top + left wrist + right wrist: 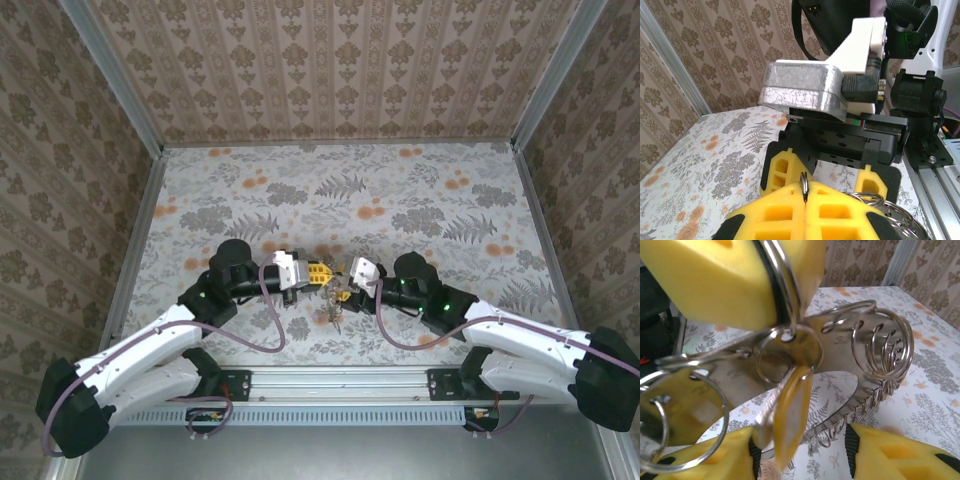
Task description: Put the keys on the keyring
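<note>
My left gripper [805, 205] is clamped tight on a thin steel ring [785, 295]. The brass key [792, 410] dangles just below that ring. To the ring's right, the toothed, coiled keyring [885, 355] curls off the same cluster. Further right of the ring, my right gripper [800, 452] has its jaws partly apart. The key hangs between them, and I can't see them gripping anything.

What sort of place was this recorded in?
Most likely a purpose-built robot test cell, not a real room: wallpaper panels held in aluminium posts, a floral-print tabletop, and a mounting rail carrying the arms' bases along the near edge.
</note>
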